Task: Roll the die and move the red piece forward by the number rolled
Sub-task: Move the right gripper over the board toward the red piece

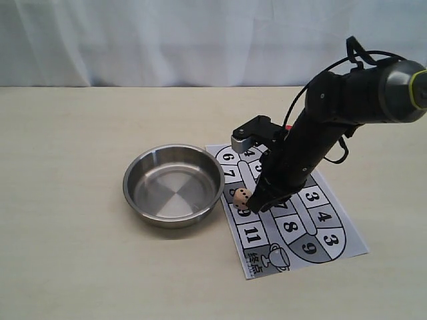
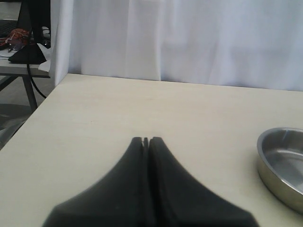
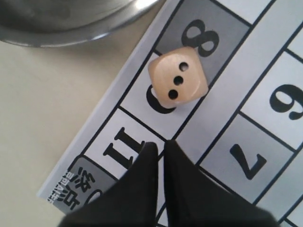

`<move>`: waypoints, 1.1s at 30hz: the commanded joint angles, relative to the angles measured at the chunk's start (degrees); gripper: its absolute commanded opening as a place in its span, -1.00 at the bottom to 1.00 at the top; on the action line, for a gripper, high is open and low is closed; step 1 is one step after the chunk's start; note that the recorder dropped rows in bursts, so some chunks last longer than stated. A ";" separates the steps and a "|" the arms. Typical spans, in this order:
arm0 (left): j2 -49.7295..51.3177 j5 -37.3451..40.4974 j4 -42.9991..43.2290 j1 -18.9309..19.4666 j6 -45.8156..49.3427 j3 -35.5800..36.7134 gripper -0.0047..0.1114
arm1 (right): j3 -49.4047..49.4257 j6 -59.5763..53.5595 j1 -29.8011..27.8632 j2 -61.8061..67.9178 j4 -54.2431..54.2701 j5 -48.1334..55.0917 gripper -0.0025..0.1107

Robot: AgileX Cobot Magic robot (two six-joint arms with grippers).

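The tan die rests on the number board, on the square marked 10, right beside the steel bowl. In the right wrist view the die shows three pips on its upper face. My right gripper is shut with nothing in it; its tips hover just short of the die, over the line by square 11. In the exterior view that gripper reaches down over the board. Only a red sliver of the red piece peeks out behind the right arm. My left gripper is shut and empty above bare table.
The empty steel bowl stands left of the board, touching its edge, and also appears as a bowl in the left wrist view and a bowl in the right wrist view. A white curtain hangs behind the table.
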 commanded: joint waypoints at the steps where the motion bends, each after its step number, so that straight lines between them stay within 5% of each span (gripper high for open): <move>1: -0.06 -0.66 -0.03 -0.01 -0.25 -0.30 -0.92 | 0.22 -0.59 0.11 0.40 -0.47 -1.16 -0.88; 26: -0.06 -0.66 -0.15 -0.01 -0.25 -0.30 -0.92 | 0.07 -0.35 0.11 0.52 -0.62 -2.13 -0.88; 33: -0.06 -0.66 -0.15 -0.01 -0.25 -0.30 -0.92 | -2.95 8.83 0.11 -0.50 -10.34 -2.08 -0.88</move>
